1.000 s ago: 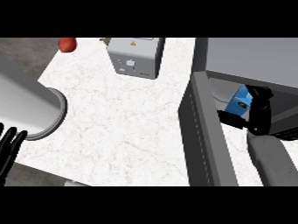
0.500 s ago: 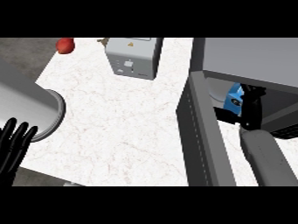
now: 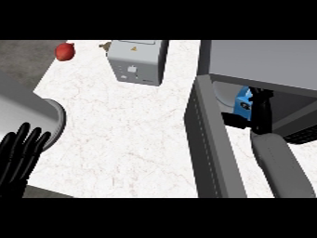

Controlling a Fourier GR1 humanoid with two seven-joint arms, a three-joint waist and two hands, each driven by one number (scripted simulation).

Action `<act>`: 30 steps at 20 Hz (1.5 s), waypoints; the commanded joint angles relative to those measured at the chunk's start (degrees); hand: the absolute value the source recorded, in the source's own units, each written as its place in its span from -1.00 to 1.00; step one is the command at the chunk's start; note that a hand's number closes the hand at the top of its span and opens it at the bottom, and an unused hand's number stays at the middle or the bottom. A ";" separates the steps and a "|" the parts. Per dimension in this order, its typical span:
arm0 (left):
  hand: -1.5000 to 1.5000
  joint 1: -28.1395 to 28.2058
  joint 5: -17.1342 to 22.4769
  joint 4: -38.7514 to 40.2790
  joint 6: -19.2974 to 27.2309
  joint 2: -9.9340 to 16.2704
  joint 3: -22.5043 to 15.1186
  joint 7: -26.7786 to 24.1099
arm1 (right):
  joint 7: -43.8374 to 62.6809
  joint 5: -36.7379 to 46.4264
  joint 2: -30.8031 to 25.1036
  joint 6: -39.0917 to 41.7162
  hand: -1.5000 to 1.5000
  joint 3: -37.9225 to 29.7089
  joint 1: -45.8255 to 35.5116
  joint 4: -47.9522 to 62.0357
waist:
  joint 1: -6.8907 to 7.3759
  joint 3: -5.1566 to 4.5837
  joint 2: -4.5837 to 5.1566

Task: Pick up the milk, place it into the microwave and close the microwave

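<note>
Head view: the microwave (image 3: 277,65) stands at the right of the counter (image 3: 133,130), its door (image 3: 212,139) swung open toward the viewer and seen nearly edge-on; the right forearm rises from the lower edge and carries the right hand (image 3: 260,111) through the opening into the cavity; the milk (image 3: 242,101), a blue carton of which only a small patch shows, lies inside the cavity, just to the left of the hand and touching it; the hand hides most of it, so its long axis cannot be told with certainty, though the visible patch looks upright; the fingers seem wrapped against the carton, so the hand appears to be gripping the milk, not yet released; whether the carton rests on the oven floor is hidden.

The relation the coming move turns on, as a judgement: the carton sits between the hand and the door's hinge side, so the hand would have to let go and draw back out toward the viewer before the door can swing; the right hand is by far the nearer to the door.

The left hand (image 3: 13,160) shows at the lower left edge, fingers straight and up, moving right and up in the view, beside a large grey cylinder (image 3: 16,116); a grey box-like appliance (image 3: 139,60) stands at the far edge; a red object (image 3: 64,51) lies at the upper left; what either holds cannot be seen.
</note>
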 commanded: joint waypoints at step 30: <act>1.00 -7.01 -9.42 10.96 -3.15 -0.71 -12.37 1.37 | 9.08 -10.86 2.63 25.87 -1.00 1.18 -8.59 18.81 | -9.51 -0.02 -0.01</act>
